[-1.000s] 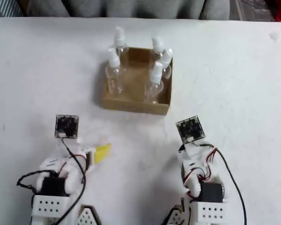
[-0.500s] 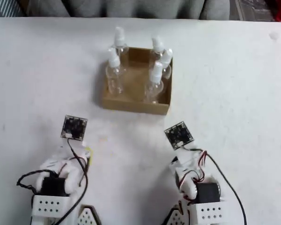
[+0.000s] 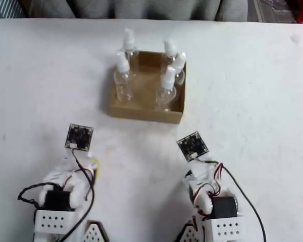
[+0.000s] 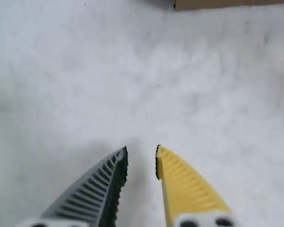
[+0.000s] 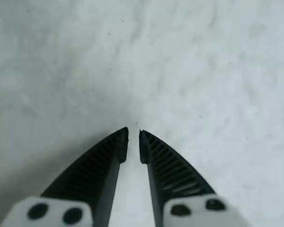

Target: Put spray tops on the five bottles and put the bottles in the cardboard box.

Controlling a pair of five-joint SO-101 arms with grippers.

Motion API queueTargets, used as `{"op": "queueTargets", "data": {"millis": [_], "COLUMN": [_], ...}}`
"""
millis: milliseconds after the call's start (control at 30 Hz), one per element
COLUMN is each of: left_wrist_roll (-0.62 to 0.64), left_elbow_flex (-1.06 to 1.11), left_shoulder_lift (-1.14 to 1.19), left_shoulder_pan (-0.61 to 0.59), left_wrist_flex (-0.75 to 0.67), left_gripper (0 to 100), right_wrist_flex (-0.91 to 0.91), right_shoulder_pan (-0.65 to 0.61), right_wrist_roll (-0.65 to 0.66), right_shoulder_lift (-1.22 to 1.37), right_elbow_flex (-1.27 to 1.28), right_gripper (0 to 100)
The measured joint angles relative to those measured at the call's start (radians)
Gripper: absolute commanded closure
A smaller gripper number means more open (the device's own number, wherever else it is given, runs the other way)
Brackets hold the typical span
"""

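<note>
Several clear bottles [image 3: 124, 84], each with a white spray top [image 3: 122, 63], stand upright inside the cardboard box [image 3: 146, 114] at the middle of the table. Both arms are folded back at the near edge, well short of the box. My left gripper [image 4: 141, 156] hovers over bare table with its grey and yellow fingers almost together and nothing between them. A corner of the box [image 4: 227, 4] shows far ahead of it. My right gripper [image 5: 133, 137] is shut and empty, its black fingers pointing at bare table.
The white table [image 3: 252, 101] spreads wide on both sides of the box and in front of it. The left arm's base [image 3: 53, 217] and the right arm's base [image 3: 222, 224] sit at the near edge.
The left gripper's yellow finger has swung in and shut. The right arm has pulled back toward its base and turned slightly left. Bottles and box have not moved.
</note>
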Motion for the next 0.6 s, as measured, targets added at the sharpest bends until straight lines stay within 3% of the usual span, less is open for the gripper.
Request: {"op": "queueTargets", "data": {"millis": [600], "left_wrist_roll": [0.000], "left_elbow_flex": [-0.005], "left_shoulder_lift": [-0.152], "left_shoulder_pan": [-0.009], "left_wrist_flex": [0.000], "left_gripper": [90], "right_wrist_flex": [0.000], "right_shoulder_pan": [-0.002], "right_wrist_roll": [0.000], "right_shoulder_lift": [-0.011], "right_elbow_flex": [0.000], "right_gripper": [97.8]}}
